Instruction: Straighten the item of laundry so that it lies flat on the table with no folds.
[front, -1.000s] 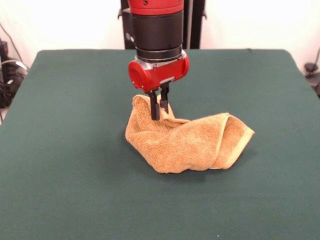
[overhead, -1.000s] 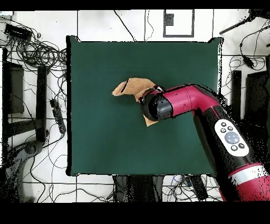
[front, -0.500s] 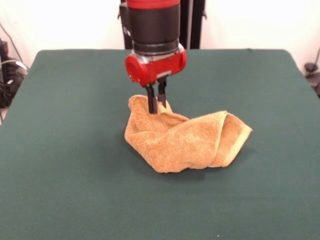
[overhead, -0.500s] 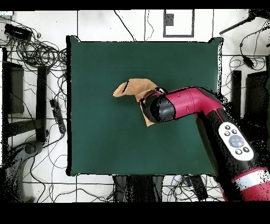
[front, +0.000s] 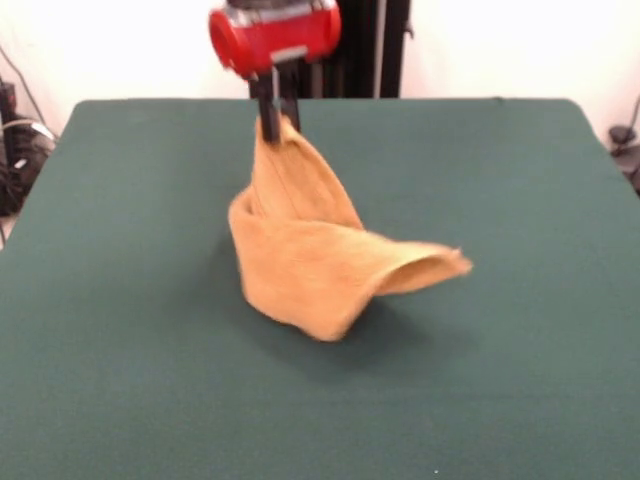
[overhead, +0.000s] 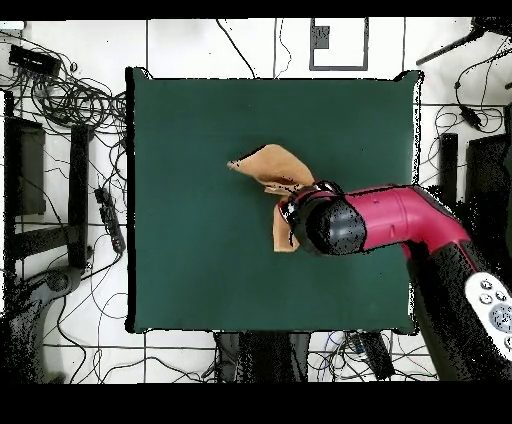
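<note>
Robotics lab, green felt-topped table (overhead: 200, 280) standing alone on a pale tiled floor (overhead: 230, 45), tangles of black cables (overhead: 75, 95) off the table's left edge and top right corner, dark equipment racks (overhead: 25, 170) at the sides, red robot arm (overhead: 400, 215), plain white wall (front: 500, 45) behind

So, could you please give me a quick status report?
Claw shut on towel corner, raised. Towel partly lifted, lower part folded on table. Nothing in the way.
</note>
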